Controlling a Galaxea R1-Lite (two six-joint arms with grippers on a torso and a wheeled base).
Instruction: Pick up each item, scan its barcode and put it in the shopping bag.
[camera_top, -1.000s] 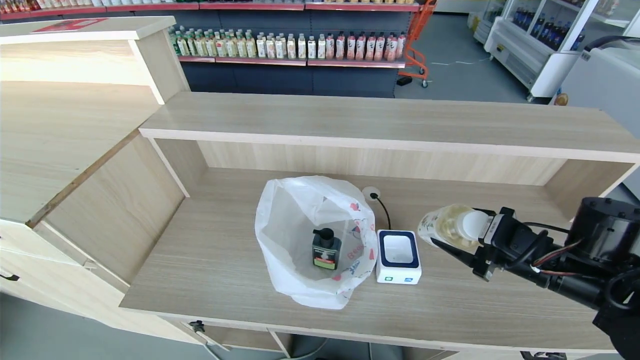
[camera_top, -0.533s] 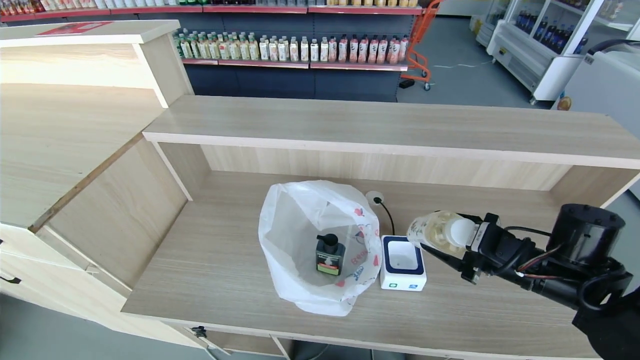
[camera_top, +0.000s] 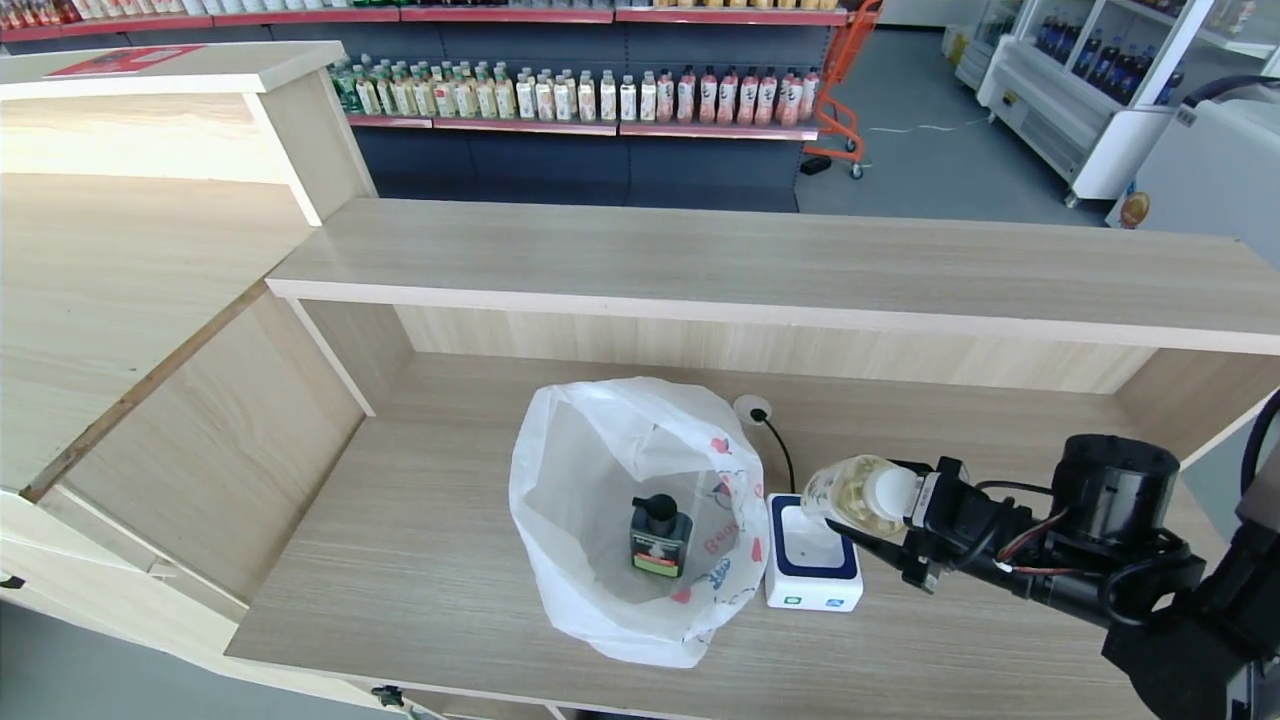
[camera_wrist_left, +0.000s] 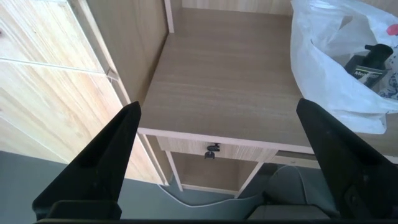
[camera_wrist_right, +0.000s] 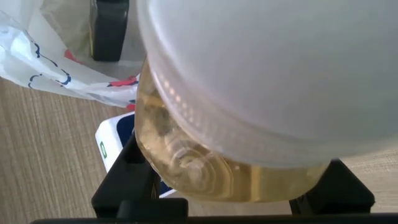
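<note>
One bottle (camera_top: 848, 490) of yellowish drink is hanging sideways just over the scanner (camera_top: 810, 572), the right arm's jaws clamping it near the cap. Its barcode is needing turning toward the window, I'd say; left jaws are standing apart.

Right arm is lying in from the right, forearm near level, wrist pointing left. Right gripper (camera_top: 858, 512) is clamping a bottle (camera_top: 843, 486) sideways, cap toward the wrist. Left gripper (camera_wrist_left: 214, 155) is hanging high, fingers (camera_wrist_left: 93, 168) spread wide apart.
</note>
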